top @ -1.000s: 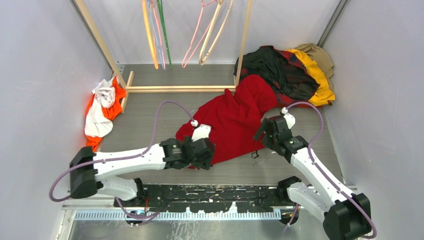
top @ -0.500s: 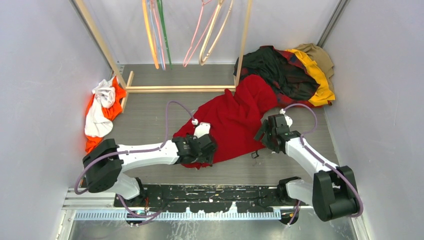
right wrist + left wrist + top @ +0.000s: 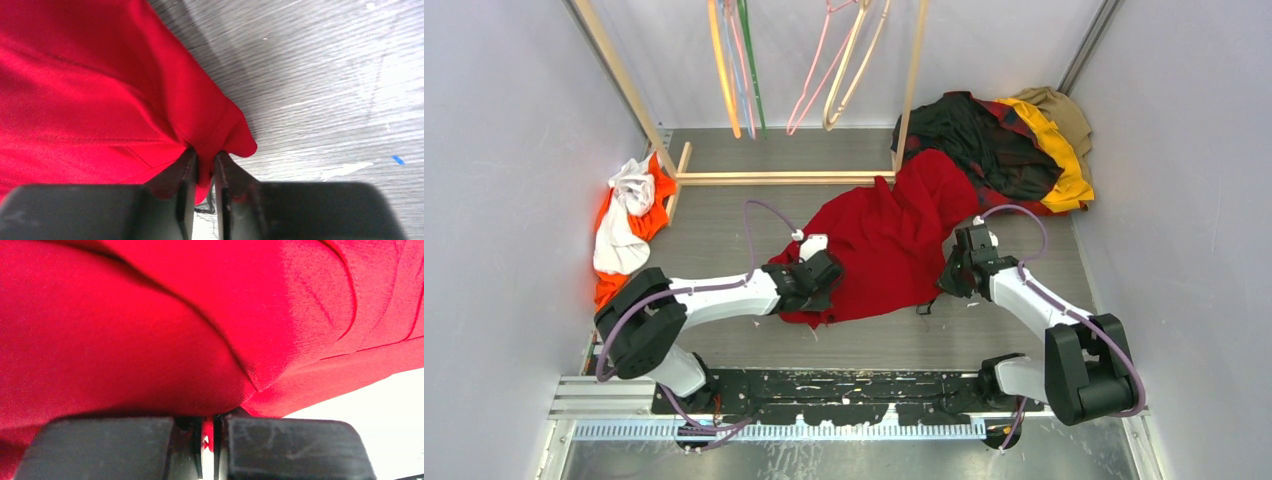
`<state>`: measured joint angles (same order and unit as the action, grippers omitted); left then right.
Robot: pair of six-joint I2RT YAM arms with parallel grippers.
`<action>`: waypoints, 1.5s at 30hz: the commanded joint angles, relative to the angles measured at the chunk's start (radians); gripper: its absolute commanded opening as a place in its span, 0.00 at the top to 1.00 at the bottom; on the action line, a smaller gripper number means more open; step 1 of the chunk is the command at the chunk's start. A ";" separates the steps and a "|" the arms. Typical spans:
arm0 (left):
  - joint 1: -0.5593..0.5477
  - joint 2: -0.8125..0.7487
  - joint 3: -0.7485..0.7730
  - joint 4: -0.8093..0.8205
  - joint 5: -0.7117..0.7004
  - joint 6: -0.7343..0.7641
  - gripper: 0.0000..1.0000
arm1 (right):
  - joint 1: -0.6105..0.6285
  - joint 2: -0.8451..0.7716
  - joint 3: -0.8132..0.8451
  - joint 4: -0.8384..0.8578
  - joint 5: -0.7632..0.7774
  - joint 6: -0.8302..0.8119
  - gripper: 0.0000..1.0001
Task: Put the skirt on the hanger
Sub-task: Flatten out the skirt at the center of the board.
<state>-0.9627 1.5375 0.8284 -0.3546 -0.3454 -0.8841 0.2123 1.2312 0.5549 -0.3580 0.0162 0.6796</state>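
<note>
The bright-red skirt (image 3: 894,235) lies spread on the grey table, running from the centre up toward the clothes pile. My left gripper (image 3: 824,285) is at its near left edge, shut on a fold of the skirt (image 3: 210,340); red cloth shows between the two dark pads. My right gripper (image 3: 951,280) is at the near right edge, shut on a corner of the skirt (image 3: 220,132), the cloth bunched between its fingers (image 3: 187,167). The cream hanger (image 3: 849,70) hangs from the rack at the back, far from both grippers.
A wooden rack (image 3: 784,178) stands at the back with orange, green and pink hangers (image 3: 739,65). A pile of dark, plaid and yellow clothes (image 3: 1014,145) sits back right. An orange-and-white garment (image 3: 629,220) lies at the left wall.
Both arms reached forward and lowered onto the skirt's near edge. Both grippers closed from open onto the red cloth, and the hem drew in slightly.
</note>
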 commanded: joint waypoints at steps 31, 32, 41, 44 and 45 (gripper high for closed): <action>0.686 -0.327 0.669 -0.319 0.213 0.331 1.00 | 0.129 0.339 1.106 -0.104 -0.247 -0.009 0.99; 0.687 -0.345 0.685 -0.330 0.212 0.335 1.00 | 0.136 0.330 1.117 -0.103 -0.248 -0.018 0.99; 0.679 -0.619 0.315 -0.290 0.358 0.236 1.00 | 0.225 0.101 0.746 0.003 -0.225 -0.060 0.99; 0.646 -0.670 0.099 -0.254 0.385 0.196 1.00 | 0.285 0.061 0.537 0.055 -0.180 -0.037 0.99; 0.631 -0.677 0.036 -0.249 0.389 0.183 1.00 | 0.315 0.057 0.472 0.072 -0.170 -0.024 0.99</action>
<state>-0.2993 0.8703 1.0672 -0.6434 -0.0021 -0.6403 0.4664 1.3014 1.2163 -0.3656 -0.2253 0.6514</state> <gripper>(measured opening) 0.026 0.075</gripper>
